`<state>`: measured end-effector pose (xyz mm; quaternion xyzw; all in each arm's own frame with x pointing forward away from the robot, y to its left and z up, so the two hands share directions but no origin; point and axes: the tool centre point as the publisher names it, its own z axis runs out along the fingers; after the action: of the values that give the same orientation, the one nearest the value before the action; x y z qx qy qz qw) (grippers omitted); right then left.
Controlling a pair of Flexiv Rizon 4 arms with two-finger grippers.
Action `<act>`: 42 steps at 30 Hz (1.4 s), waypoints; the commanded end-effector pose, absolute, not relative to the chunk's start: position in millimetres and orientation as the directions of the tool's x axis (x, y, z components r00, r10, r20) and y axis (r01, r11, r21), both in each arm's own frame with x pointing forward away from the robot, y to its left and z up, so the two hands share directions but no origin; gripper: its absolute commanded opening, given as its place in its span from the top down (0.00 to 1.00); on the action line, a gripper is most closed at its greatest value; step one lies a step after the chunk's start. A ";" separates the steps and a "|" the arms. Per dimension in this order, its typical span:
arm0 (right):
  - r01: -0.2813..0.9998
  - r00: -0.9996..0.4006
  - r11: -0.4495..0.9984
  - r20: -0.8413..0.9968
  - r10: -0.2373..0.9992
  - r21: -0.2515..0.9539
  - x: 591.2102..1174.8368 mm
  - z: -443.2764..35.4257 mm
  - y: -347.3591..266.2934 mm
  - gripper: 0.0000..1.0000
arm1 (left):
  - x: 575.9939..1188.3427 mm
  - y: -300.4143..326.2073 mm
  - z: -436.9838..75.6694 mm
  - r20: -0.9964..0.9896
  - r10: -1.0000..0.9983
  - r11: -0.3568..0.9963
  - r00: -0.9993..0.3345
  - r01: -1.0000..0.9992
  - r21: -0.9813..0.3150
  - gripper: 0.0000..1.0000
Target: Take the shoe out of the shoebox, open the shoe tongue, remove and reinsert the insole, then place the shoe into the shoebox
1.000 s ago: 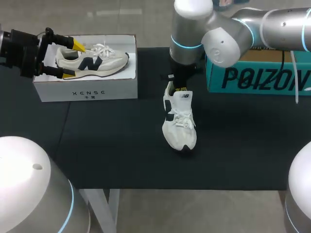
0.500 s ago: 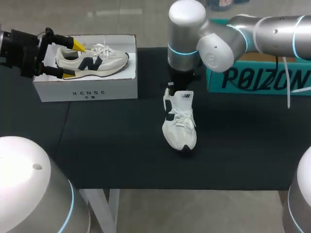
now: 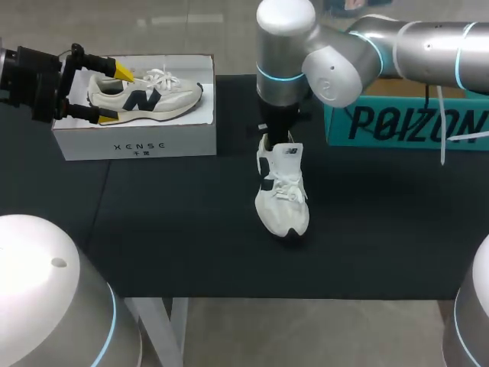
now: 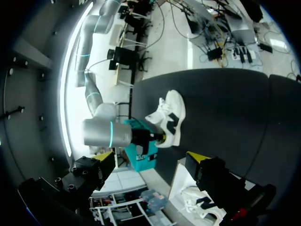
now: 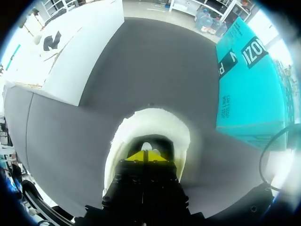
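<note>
A white sneaker [image 3: 281, 191] stands on the black mat, toe toward the front edge. My right gripper [image 3: 276, 139] hangs over its heel. In the right wrist view its yellow tips [image 5: 145, 156] are pressed together, shut, down inside the sneaker's [image 5: 141, 125] collar; anything pinched between them is hidden. A second sneaker [image 3: 145, 95] with a dark logo lies in the white shoebox [image 3: 137, 144] at the back left. My left gripper [image 3: 114, 95] stands open at the box's left end, one finger on either side of that sneaker's heel. The left wrist view shows its spread fingers [image 4: 200, 161] and the white sneaker [image 4: 167, 117] beyond.
A teal box [image 3: 405, 122] stands at the back right, close to my right arm; it appears beside the sneaker as the teal box [image 5: 244, 89] in the right wrist view. The black mat [image 3: 168, 229] covers the table to its front edge.
My right arm has swung a little to the left above the sneaker's heel, and its yellow tips have dropped out of the head view. The sneaker, shoebox and left arm have not moved.
</note>
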<state>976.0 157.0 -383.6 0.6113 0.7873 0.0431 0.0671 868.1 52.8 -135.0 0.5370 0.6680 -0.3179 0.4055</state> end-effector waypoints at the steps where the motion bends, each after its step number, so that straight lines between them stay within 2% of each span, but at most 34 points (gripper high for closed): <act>1: 0.961 -0.232 0.235 -0.039 0.972 0.146 973.8 -384.9 150.3 1.00 | 868.0 52.4 -135.0 -0.881 0.463 0.221 -0.095 0.975 0.011 0.00; 13: 0.963 -0.256 0.261 -0.073 0.964 0.065 970.5 -417.0 158.4 1.00 | 868.0 52.4 -135.0 -0.881 0.463 0.221 -0.095 0.975 0.011 0.00; 26: 0.955 -0.262 0.269 -0.065 0.963 0.123 970.3 -380.5 155.7 1.00 | 868.0 52.4 -135.0 -0.881 0.463 0.221 -0.095 0.975 0.011 0.00; 42: 0.958 -0.271 0.281 -0.137 0.953 0.059 978.9 -411.3 152.9 1.00 | 868.0 52.4 -135.0 -0.881 0.463 0.221 -0.095 0.975 0.011 0.00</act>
<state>976.5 148.9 -407.8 0.5991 0.7971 -0.0108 0.0741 868.0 52.8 -135.0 0.5370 0.6679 -0.3179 0.4055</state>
